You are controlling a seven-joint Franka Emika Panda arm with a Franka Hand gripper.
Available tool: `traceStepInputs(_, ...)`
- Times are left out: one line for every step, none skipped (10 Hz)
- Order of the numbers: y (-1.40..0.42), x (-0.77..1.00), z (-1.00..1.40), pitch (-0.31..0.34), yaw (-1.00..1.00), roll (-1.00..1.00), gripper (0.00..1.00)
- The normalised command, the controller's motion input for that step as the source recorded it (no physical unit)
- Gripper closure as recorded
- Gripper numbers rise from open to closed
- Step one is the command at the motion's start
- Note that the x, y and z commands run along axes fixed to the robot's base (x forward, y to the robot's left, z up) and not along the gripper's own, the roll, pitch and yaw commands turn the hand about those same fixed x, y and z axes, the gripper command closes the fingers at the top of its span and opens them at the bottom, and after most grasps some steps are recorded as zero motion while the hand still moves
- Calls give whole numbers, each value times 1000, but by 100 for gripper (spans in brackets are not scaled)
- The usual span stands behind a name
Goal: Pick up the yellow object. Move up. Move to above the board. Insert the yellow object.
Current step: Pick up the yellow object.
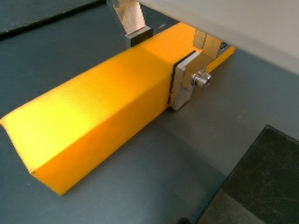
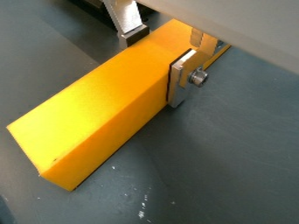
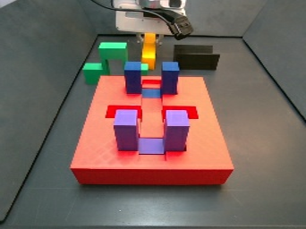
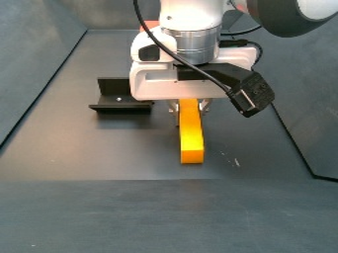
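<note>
Straddling the middle of the yellow object (image 1: 100, 118), the gripper (image 1: 163, 54) has a silver finger on each long side of the bar, as both wrist views show; one plate (image 2: 184, 79) sits flush against the near flank, the other finger (image 2: 126, 22) stands at the far flank, so the jaws look closed on the piece, though whether it bears full clamping force cannot be told. From the gripper the bar's long axis runs straight out across the line between the fingers, its length reaching away on both sides of the grasp, as in a side view (image 4: 193, 131), where it appears to lie on or just above the dark floor. Beyond the gripper, in a side view, the board (image 3: 150, 156) lies well apart, its blue and purple posts upright, with the bar (image 3: 148, 50) behind it. My judgement: the coming move is a straight lift, then a carry toward the board.
</note>
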Motion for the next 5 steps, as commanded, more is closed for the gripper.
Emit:
traceStepInputs(0, 0, 0, 0, 0, 0, 100)
traceStepInputs(0, 0, 0, 0, 0, 0, 100)
traceStepInputs(0, 0, 0, 0, 0, 0, 100)
traceStepInputs(0, 0, 0, 0, 0, 0, 100)
traceStepInputs(0, 0, 0, 0, 0, 0, 100)
